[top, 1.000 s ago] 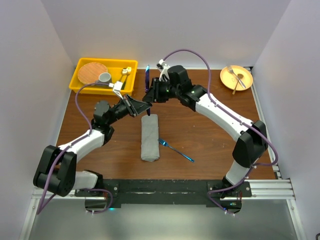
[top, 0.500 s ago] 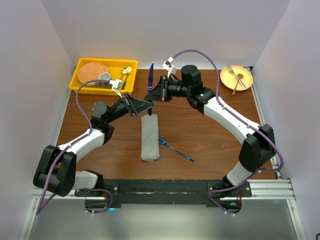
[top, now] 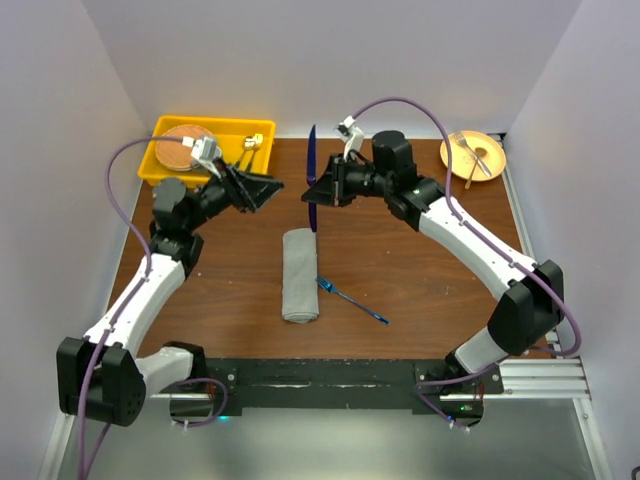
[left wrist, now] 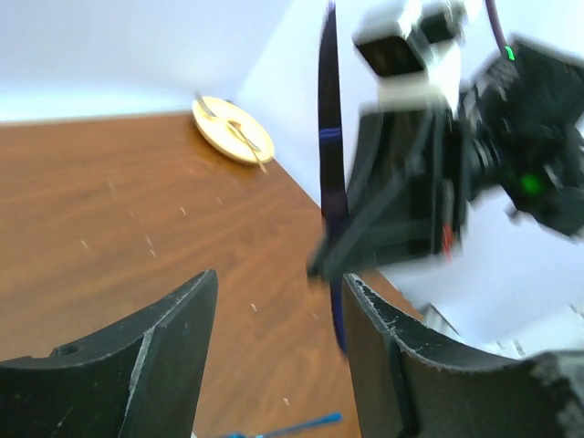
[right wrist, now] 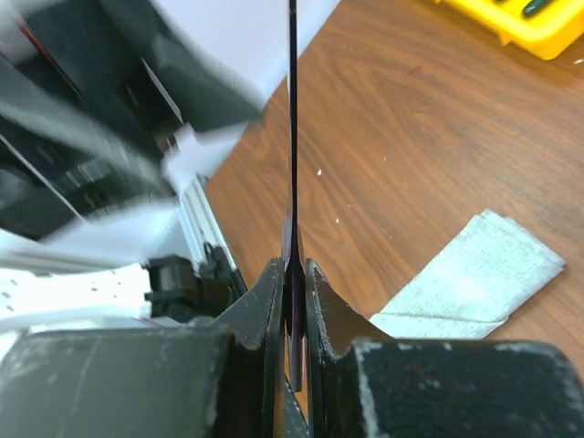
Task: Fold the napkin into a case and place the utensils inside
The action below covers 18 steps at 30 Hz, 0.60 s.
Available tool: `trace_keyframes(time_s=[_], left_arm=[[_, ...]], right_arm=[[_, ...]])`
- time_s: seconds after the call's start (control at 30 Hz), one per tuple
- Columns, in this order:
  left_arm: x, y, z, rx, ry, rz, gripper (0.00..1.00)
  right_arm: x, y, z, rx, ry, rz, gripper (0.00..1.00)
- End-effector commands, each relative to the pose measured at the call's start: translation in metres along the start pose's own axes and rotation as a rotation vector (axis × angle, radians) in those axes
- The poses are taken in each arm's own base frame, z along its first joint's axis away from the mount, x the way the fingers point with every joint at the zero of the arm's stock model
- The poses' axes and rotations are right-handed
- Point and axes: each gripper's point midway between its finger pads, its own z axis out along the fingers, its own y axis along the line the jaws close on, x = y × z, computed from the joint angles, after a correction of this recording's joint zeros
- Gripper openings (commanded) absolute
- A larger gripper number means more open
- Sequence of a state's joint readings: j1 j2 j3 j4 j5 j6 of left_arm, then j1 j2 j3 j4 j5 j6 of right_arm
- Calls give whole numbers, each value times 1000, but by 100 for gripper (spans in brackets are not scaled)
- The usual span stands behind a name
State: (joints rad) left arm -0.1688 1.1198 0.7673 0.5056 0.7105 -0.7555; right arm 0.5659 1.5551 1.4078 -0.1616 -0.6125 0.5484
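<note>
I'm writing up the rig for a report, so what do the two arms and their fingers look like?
Both arms match: white shells on the long links of the left arm and right arm, with black joints and bases. A purple cable loops from each wrist. White camera mounts sit on the wrists. The fingers are flat black wedges with scuffed edges.

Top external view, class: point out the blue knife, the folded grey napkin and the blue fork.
blue knife (top: 313,150), top external view, on its upper stretch.
folded grey napkin (top: 298,275), top external view, on the middle of the cloth.
blue fork (top: 355,303), top external view, midway along its handle.
</note>
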Motion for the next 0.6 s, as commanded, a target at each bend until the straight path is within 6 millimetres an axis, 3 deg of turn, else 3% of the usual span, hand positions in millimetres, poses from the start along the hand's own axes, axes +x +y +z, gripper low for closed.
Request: trace_keyframes(time_s=[0.0, 0.23, 0.4, 0.57], left_arm=[[-21, 14, 23, -189, 38, 169, 59], [-19, -4, 35, -182, 81, 153, 59], [-2, 16, 37, -277, 166, 127, 47], [-7, -1, 42, -200, 145, 103, 48]], right_arm=[[0, 9, 1, 92, -33, -135, 0], [15, -4, 12, 193, -6, -152, 0], [19, 0, 17, 185, -7, -176, 0], [23, -8, 20, 203, 6, -171, 0]])
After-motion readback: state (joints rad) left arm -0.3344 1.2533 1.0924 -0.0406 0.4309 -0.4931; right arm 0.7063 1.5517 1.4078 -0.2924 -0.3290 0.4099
